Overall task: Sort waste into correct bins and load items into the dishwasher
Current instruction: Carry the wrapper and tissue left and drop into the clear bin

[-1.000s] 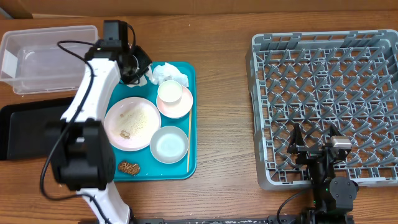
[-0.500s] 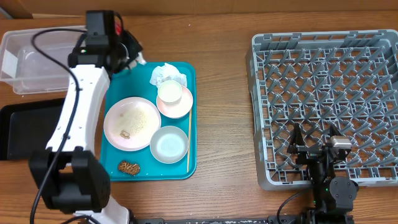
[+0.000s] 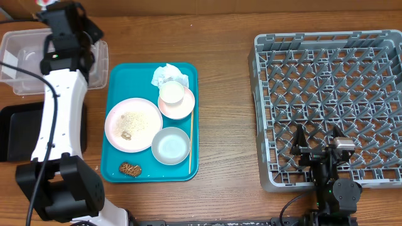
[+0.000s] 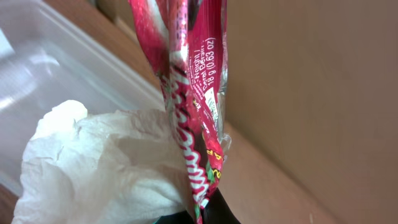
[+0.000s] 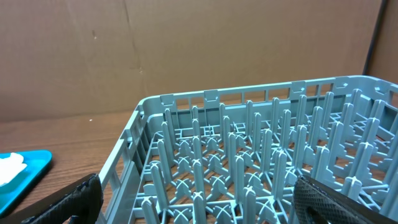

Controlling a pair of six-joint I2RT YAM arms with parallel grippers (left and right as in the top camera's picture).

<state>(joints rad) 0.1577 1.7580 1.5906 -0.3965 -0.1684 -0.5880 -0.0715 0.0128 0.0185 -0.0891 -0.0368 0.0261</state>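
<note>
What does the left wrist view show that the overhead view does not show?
Only the left wrist view: the red wrapper, close enough to read its print, and a crumpled white tissue touching it.
Only the overhead view: the teal tray with the plate on it, the black tray and the grey dish rack.
Both views: the clear tub and the wooden table.

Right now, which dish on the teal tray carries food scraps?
The large pink plate: rice grains lie on it; the bowl, cup and saucer look bare.
</note>
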